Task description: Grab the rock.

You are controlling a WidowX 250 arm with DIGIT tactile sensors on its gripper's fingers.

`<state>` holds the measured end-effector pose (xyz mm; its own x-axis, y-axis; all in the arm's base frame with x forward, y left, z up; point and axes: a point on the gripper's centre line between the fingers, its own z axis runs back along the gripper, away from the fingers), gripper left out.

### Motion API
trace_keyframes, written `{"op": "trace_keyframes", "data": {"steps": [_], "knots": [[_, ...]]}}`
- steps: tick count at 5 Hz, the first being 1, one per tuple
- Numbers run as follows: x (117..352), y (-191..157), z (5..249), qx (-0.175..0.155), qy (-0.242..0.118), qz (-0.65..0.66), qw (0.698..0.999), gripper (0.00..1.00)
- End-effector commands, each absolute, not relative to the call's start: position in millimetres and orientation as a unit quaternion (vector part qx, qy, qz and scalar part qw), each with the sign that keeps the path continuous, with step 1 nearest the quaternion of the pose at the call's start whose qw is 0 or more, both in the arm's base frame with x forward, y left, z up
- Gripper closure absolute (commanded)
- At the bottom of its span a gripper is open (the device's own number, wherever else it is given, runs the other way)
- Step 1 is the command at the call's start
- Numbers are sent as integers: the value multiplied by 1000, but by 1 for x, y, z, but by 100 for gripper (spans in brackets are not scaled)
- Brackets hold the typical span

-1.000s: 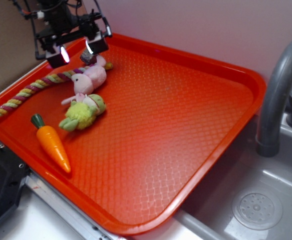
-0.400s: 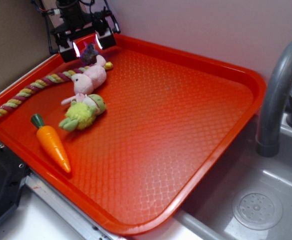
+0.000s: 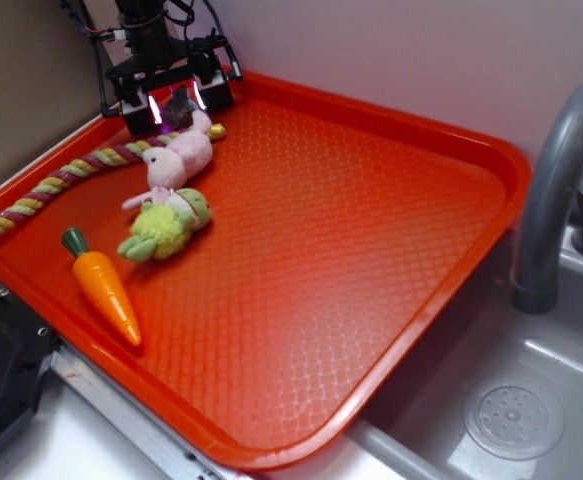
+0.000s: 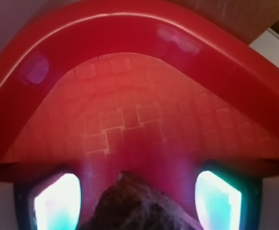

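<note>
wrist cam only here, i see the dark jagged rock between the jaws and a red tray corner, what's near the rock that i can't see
Observer: A pink plush bunny lies right beside the dark jagged rock, on the side towards the tray's middle.
Operator: anything else close
Observer: A braided rope toy runs along the left side of the red tray, with one end by the bunny.
Operator: rest of the tray
Observer: A green plush toy and an orange plastic carrot lie further off, beyond the bunny.

Black WidowX gripper [image 3: 176, 100] low at the tray's far left corner, jaws parted, pointing downward.
</note>
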<state>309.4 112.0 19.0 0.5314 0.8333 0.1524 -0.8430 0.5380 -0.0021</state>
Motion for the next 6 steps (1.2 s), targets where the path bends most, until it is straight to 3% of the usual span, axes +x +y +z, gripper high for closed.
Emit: {"op": "trace_keyframes", "data": {"steps": [1, 3, 4, 6], "knots": [[306, 116, 40, 34, -92, 466, 879, 100], [309, 110, 62, 70, -83, 363, 925, 100], [306, 103, 84, 59, -94, 305, 946, 100], [284, 52, 136, 12, -128, 210, 969, 100]]}}
